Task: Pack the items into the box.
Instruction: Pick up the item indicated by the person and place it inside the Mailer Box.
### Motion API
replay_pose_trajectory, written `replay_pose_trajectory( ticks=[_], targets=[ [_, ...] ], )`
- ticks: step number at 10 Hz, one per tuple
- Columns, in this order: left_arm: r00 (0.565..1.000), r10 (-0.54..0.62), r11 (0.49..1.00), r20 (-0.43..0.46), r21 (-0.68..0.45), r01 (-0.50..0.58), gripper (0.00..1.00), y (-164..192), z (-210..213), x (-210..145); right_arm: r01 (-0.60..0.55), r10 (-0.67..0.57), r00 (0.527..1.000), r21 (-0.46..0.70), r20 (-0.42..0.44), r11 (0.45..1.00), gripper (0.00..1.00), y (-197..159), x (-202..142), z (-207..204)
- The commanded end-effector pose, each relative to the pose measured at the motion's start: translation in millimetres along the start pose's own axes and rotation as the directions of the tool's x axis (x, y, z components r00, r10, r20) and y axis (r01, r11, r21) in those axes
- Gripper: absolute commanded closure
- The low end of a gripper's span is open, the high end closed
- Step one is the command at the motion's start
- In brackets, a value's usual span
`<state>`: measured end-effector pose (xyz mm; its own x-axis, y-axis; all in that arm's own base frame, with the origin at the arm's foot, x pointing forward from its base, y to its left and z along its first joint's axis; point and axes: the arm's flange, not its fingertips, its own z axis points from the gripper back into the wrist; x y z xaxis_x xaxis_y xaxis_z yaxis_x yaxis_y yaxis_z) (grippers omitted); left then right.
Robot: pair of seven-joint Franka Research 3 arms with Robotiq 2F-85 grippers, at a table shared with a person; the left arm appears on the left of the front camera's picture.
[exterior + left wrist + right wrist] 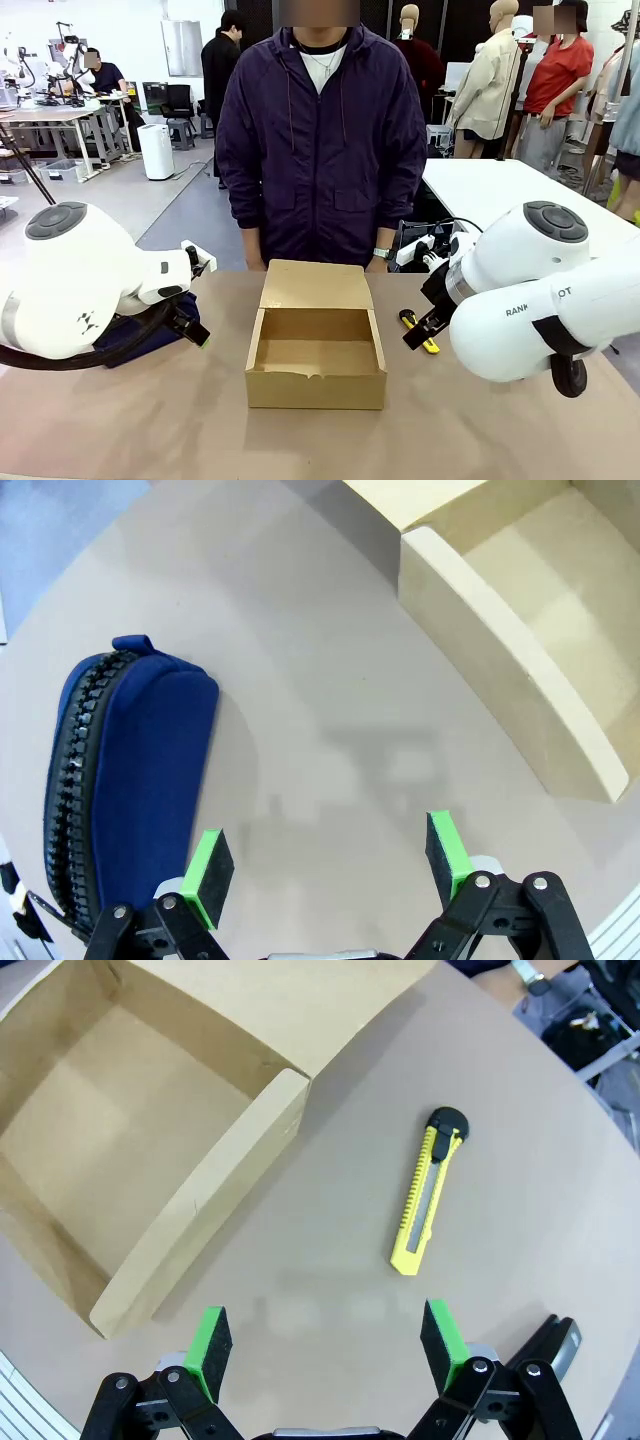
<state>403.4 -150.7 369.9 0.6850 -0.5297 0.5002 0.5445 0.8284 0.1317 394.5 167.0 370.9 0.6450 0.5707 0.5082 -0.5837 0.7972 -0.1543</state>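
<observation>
Left gripper [328,865], wide and empty, hangs just beside the navy blue fabric zip pouch [140,780]. The right gripper [325,1345], also wide, is near the slim yellow-and-black utility knife [428,1192]. The shallow brown cardboard box [315,388] stands open between them. The thin, flat knife may slip when pinched.

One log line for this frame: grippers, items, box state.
left gripper open, beside pouch | right gripper open, near utility knife | box lid open, nothing inside | all three items on table, unpacked
</observation>
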Motion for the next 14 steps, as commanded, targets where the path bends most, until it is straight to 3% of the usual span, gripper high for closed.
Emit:
replay_pose_trajectory(
  ticks=[1,2,3,4,5,6,7,8,10,12,13,14],
  targets=[
    [1.000,0.000,1.000,0.000,0.000,0.000,0.00,0,0,0,0.001,-0.001,1.000,0.000,0.000,1.000,0.00,0,0,0],
    [1.000,0.000,1.000,0.000,0.000,0.000,0.00,0,0,0,0.000,0.000,1.000,0.000,0.000,1.000,0.00,0,0,0],
    [1.000,0.000,1.000,0.000,0.000,0.000,0.00,0,0,0,0.038,-0.036,0.999,0.089,-0.028,0.995,0.00,-3,0,1],
    [0.999,0.009,0.994,-0.037,-0.113,-0.013,0.00,1,10,5,0.090,-0.083,0.995,0.131,-0.062,0.987,0.00,-8,3,7],
    [0.965,0.150,0.963,-0.213,-0.191,-0.192,0.00,1,26,19,0.149,-0.131,0.988,0.250,-0.085,0.957,0.00,-17,10,23],
    [0.957,0.189,0.924,-0.220,-0.290,-0.249,0.00,2,42,28,0.268,-0.245,0.963,0.301,-0.113,0.915,0.00,-32,18,37],
    [0.955,0.186,0.844,-0.232,-0.460,-0.276,0.00,9,65,31,0.389,-0.362,0.921,0.357,-0.143,0.849,0.00,-48,24,59],
    [0.940,0.276,0.737,-0.202,-0.583,-0.342,0.00,28,90,33,0.408,-0.396,0.907,0.524,-0.142,0.748,0.00,-67,24,84],
    [0.880,0.461,0.547,-0.114,-0.744,-0.383,0.00,85,149,5,0.460,-0.550,0.830,0.676,-0.097,0.575,0.00,-124,-1,133],
    [0.665,0.746,0.475,0.003,-0.702,-0.530,0.00,162,206,-69,0.606,-0.778,0.627,0.652,-0.039,0.455,0.00,-193,-63,174],
    [0.536,0.844,0.407,0.037,-0.695,-0.593,0.00,192,223,-111,0.655,-0.853,0.521,0.649,-0.017,0.387,0.00,-217,-96,189],
    [0.380,0.924,0.303,0.048,-0.698,-0.648,0.00,221,230,-161,0.692,-0.919,0.394,0.653,0.016,0.309,0.00,-238,-133,201]
  ],
)
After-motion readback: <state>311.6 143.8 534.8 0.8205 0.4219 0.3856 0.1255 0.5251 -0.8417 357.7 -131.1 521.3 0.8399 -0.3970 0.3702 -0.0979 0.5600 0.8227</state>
